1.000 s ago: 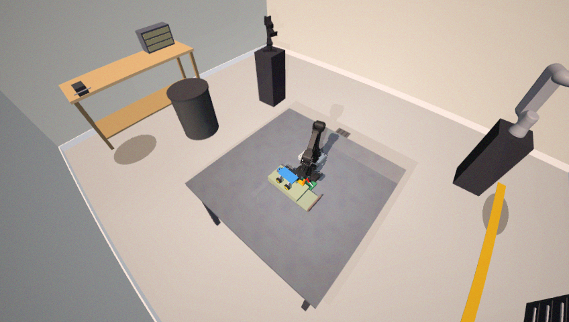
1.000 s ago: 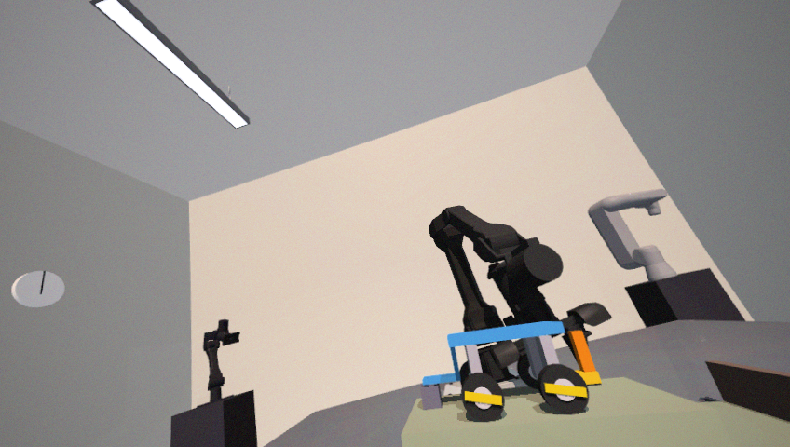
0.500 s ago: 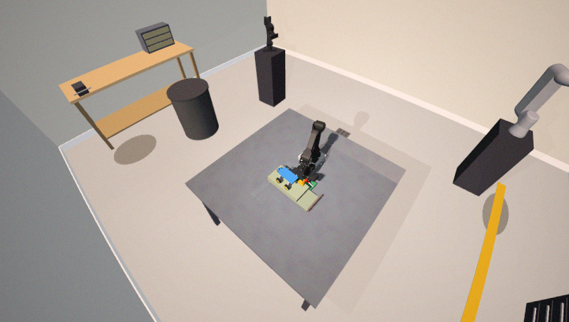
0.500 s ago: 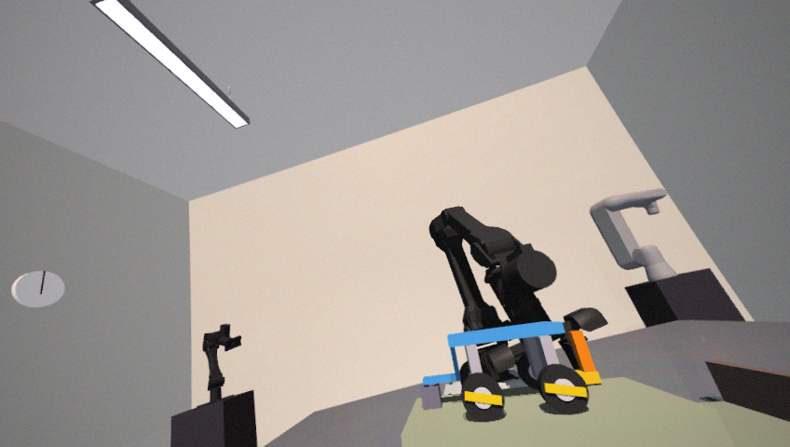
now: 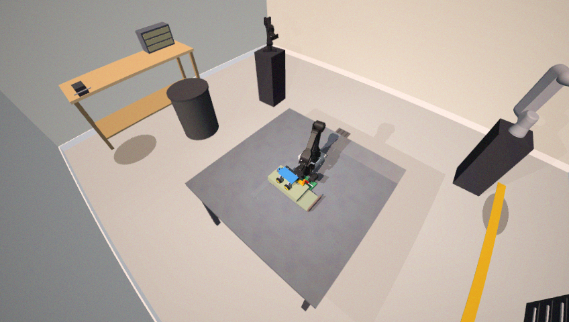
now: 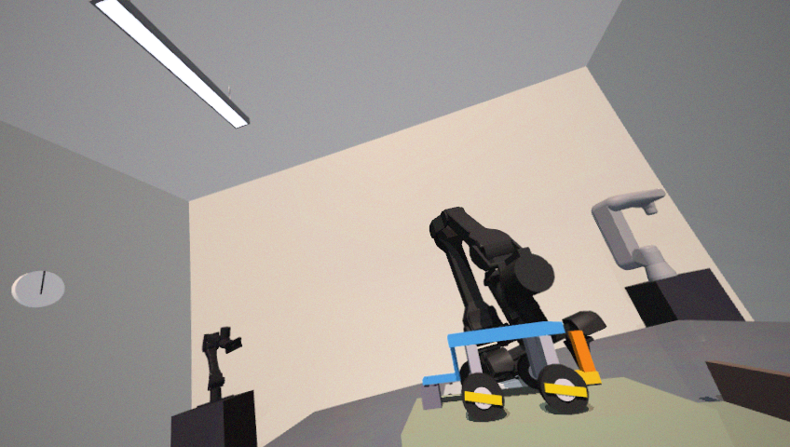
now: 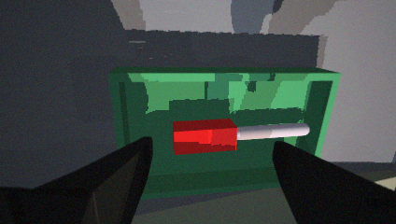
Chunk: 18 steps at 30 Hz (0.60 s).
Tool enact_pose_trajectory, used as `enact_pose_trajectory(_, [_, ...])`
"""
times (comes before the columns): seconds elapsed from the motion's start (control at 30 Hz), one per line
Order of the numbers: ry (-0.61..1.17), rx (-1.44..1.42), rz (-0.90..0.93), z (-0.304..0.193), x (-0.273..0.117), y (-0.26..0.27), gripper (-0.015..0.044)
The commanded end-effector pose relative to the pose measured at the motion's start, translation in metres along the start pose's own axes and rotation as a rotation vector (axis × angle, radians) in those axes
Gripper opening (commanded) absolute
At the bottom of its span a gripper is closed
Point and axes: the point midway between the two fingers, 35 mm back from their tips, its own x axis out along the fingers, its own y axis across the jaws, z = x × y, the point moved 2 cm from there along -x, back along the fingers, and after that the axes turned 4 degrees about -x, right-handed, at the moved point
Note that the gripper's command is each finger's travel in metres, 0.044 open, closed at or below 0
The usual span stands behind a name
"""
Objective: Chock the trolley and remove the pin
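Note:
The red-headed stop pin (image 7: 205, 136) lies on its side inside the green tray (image 7: 330, 107) (image 5: 315, 184), its pale shaft pointing right in the wrist view. My gripper (image 7: 213, 147) is open above the tray, with the pin loose below and between its spread fingers. The blue trolley (image 5: 288, 174) (image 6: 507, 333) stands upright on the pale green ramp (image 5: 293, 192) (image 6: 626, 410). The yellow chock (image 6: 590, 378) (image 5: 302, 182) with its orange handle stands at the downhill wheels; its rubber base and the exact contact are hidden.
The ramp's brown end board (image 6: 748, 390) rises at its low end. The tray lies beside the ramp on the grey table (image 5: 255, 223), close to the arm. A grey bracket (image 6: 430, 396) stands at the trolley's uphill end. A black bin (image 5: 197, 113) and a wooden bench (image 5: 127, 70) stand off the table.

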Motion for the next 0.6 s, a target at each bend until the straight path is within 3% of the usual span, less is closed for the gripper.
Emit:
enact_pose_trajectory(0.0, [0.001, 0.0, 0.0, 0.0, 0.0, 0.0, 0.034])
enact_pose_trajectory(0.3, [-0.002, -0.003, -0.004, 0.002, -0.024, -0.003, 0.034])
enact_pose_trajectory(0.43, [-0.002, -0.003, -0.004, 0.003, -0.034, -0.005, 0.044])
enact_pose_trajectory(0.57, [-0.002, -0.003, -0.004, 0.003, -0.043, -0.006, 0.044])
